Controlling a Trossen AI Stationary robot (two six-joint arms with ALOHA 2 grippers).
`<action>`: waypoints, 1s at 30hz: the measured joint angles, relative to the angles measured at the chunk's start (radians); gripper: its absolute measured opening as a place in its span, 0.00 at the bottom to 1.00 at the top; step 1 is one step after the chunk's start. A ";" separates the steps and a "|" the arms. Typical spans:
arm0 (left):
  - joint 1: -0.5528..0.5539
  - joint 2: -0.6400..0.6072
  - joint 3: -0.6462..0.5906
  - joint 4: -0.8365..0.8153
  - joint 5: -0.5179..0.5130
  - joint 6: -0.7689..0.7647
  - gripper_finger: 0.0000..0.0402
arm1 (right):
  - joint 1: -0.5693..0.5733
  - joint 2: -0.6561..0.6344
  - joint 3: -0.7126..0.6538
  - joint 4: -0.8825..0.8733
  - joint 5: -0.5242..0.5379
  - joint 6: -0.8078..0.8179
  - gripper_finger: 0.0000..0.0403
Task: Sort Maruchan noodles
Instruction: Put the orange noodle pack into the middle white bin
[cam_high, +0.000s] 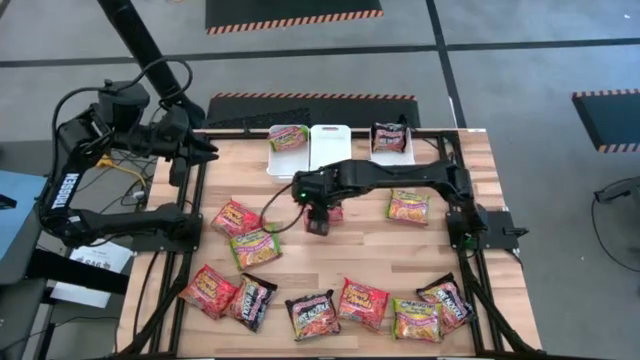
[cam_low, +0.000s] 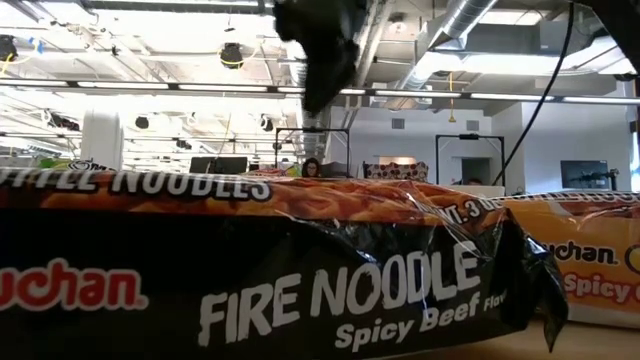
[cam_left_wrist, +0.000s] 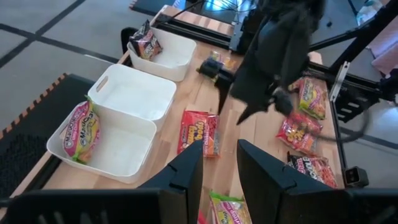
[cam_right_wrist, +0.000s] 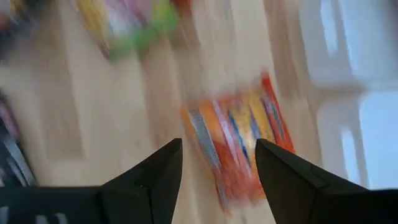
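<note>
Barely started, I judge: one green packet (cam_high: 288, 136) sits in the left bin (cam_high: 272, 160), one black packet (cam_high: 389, 137) in the right bin (cam_high: 404, 155), the middle bin (cam_high: 329, 147) empty. My right pincer (cam_high: 318, 222), fingers apart, hangs over a red packet (cam_left_wrist: 200, 131); about ten packets lie loose on the surface (cam_high: 360, 262). My left pincer (cam_left_wrist: 219, 168) waits apart.

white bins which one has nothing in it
The middle bin is bare. The left bin holds a green-yellow packet, and the right bin holds a black packet.
</note>
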 joint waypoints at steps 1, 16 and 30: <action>0.000 0.000 0.000 0.000 -0.001 0.000 0.22 | -0.004 0.018 0.002 -0.020 0.002 0.000 0.57; 0.000 0.000 0.000 -0.028 -0.007 0.016 0.22 | -0.055 0.181 0.000 -0.044 -0.055 0.049 0.57; 0.000 0.000 0.000 -0.027 -0.009 0.020 0.22 | -0.071 0.238 0.000 -0.038 -0.054 0.064 0.57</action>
